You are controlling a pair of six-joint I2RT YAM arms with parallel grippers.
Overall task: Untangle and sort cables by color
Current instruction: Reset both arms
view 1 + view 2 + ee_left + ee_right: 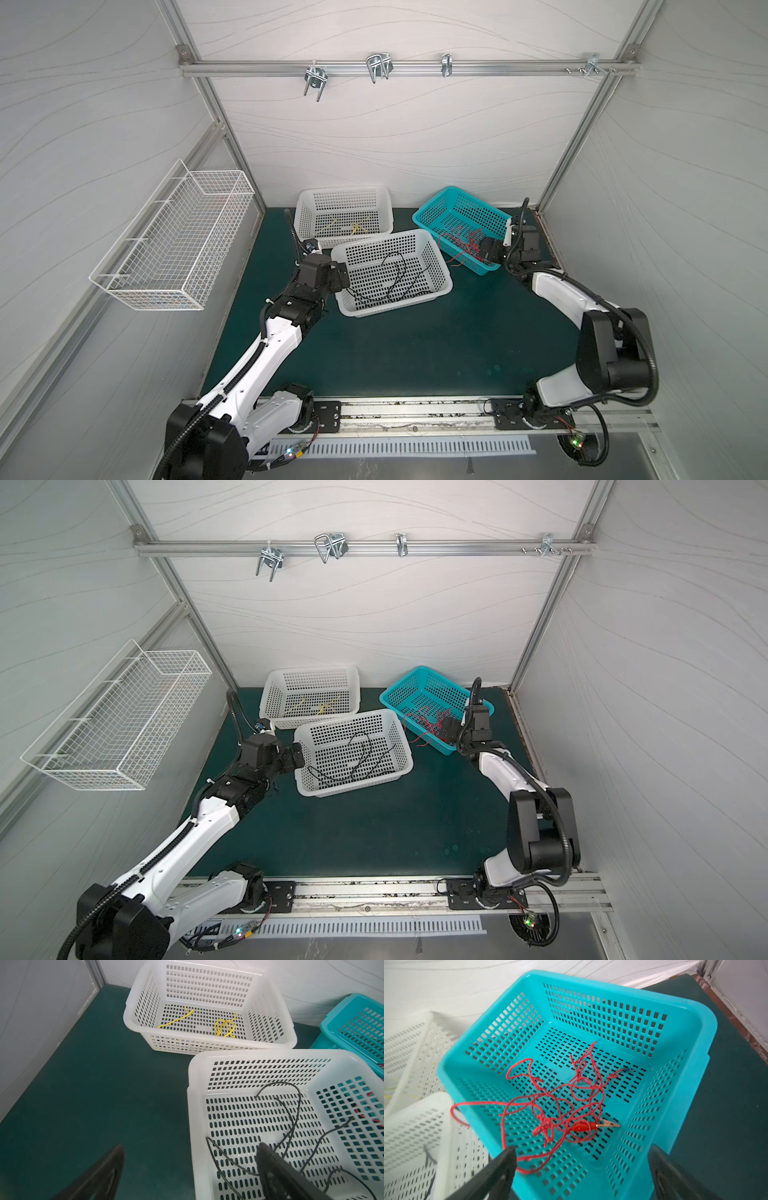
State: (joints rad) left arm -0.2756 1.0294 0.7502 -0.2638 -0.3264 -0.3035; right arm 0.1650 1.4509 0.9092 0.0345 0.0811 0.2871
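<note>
Red cables (581,1126) tangled in teal basket (612,986), 1 o'clock on mat (415,353), R gripper (582,1148) over it, jaws wide, empty, black cables (299,1103) in near white basket (270,1054), L gripper (191,1147) astride its 9 o'clock wall, jaws wide, empty, yellow cables (226,1020) in far white basket (127,1016), 11 o'clock.

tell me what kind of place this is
Probably a robot lab test cell: white panels on an aluminium frame, a left arm and a right arm mounted on a front rail, and a teal basket holding red cables.
</note>
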